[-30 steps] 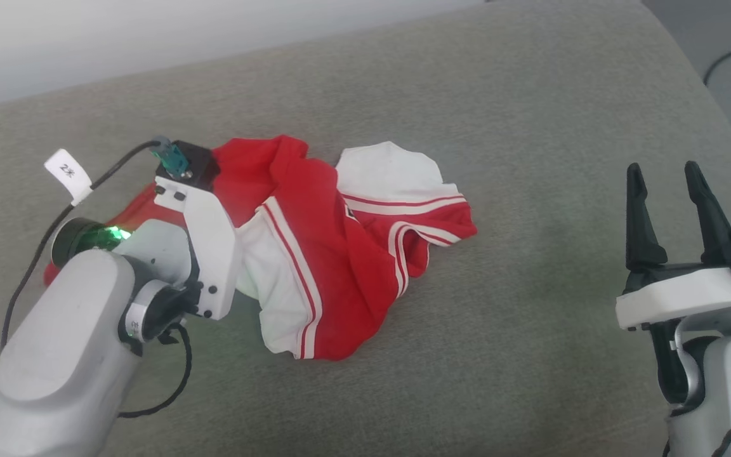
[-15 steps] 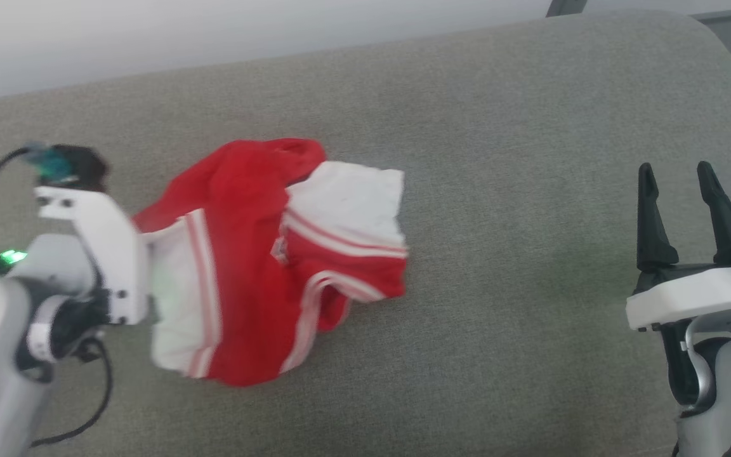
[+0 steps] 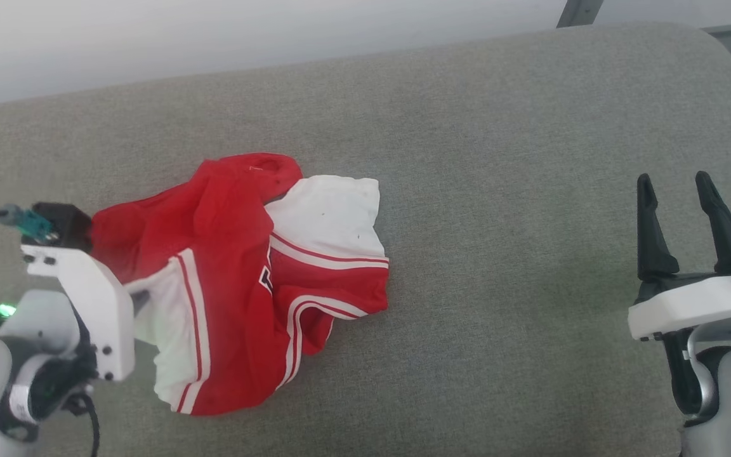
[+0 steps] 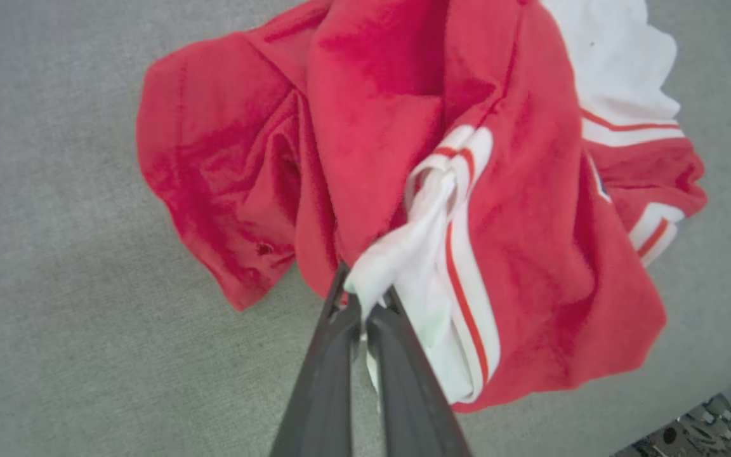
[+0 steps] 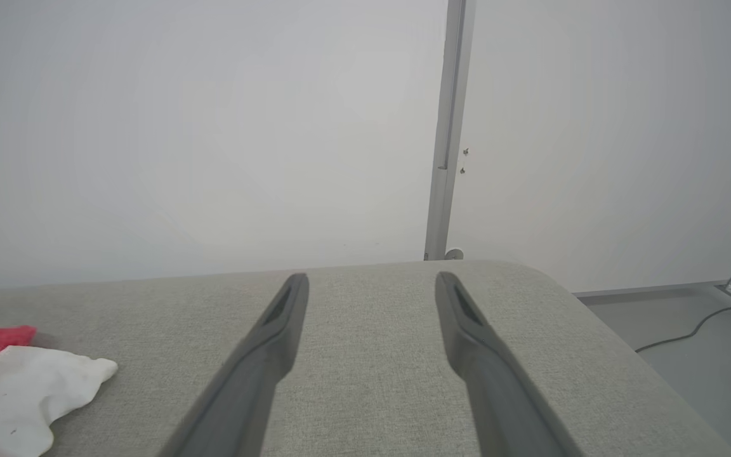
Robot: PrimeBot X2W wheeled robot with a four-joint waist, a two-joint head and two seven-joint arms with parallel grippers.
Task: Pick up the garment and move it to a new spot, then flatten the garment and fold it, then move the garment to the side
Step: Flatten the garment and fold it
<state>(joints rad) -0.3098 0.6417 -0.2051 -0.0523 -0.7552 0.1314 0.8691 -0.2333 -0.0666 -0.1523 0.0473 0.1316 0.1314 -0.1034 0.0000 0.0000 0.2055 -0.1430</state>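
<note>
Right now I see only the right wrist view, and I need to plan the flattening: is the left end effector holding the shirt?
Observer: Yes. The left end effector is shut on a white sleeve of the shirt.
Operator: Is the shirt flat?
Observer: No. It is crumpled in a heap on the grey cushion, with the red body folded over itself.
Operator: Where is my end effector relative to it?
Observer: The right end effector hovers open at the cushion's right side, apart from the shirt, with bare cushion between them.
</note>
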